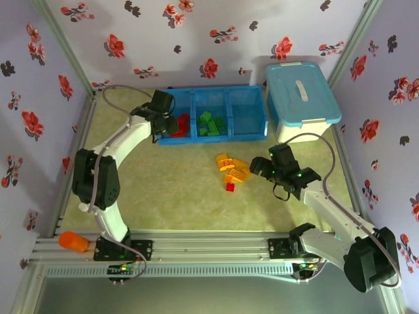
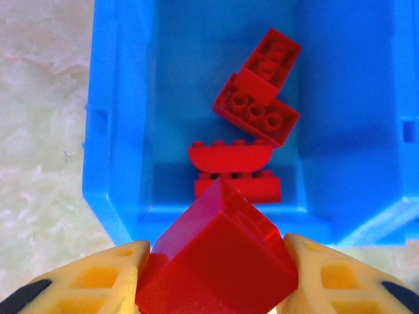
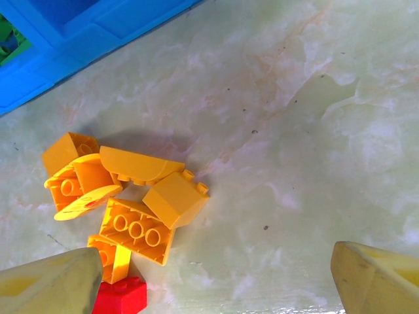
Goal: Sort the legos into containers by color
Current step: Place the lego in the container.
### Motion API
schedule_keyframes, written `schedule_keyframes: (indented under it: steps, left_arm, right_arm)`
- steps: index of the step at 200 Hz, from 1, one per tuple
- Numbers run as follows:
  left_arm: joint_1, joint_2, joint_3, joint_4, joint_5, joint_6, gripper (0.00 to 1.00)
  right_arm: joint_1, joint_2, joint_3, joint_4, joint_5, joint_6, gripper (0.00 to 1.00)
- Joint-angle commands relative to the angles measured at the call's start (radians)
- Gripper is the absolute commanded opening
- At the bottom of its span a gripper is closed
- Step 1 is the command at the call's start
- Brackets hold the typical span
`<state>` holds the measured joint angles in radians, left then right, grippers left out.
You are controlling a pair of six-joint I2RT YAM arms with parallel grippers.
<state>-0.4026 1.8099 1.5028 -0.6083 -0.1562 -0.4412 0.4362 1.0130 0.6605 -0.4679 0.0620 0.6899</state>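
Observation:
The containers are three compartments of one long blue tray (image 1: 252,134). My left gripper (image 1: 163,116) is shut on a red lego (image 2: 222,275), held tilted just over the near wall of the left compartment (image 2: 118,131). Several red legos (image 2: 258,104) lie inside that compartment. Green legos (image 1: 211,123) fill the middle compartment; the right one (image 1: 249,114) holds nothing. A pile of yellow legos (image 3: 137,226) and one small red lego (image 3: 121,297) lie on the table. Just right of that pile, my right gripper (image 3: 216,258) stands open over bare table, its left finger beside the small red lego.
A white bin with a light-blue lid (image 1: 301,98) stands right of the tray at the back right. An orange object (image 1: 73,242) sits on the front rail at the left. Flowered walls close the table in on three sides.

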Motion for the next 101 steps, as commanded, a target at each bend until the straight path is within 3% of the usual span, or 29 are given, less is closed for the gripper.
schedule_keyframes:
  steps: [1, 101]
  left_arm:
    - [0.023, 0.042, 0.079, -0.027, 0.017, 0.029, 0.34]
    - [0.041, 0.150, 0.232, -0.087, 0.022, 0.064, 0.41]
  right_arm:
    - [-0.006, -0.023, -0.017, 0.010, -0.011, 0.017, 0.91]
    - [-0.007, -0.042, -0.015, 0.005, -0.012, 0.022, 0.90]
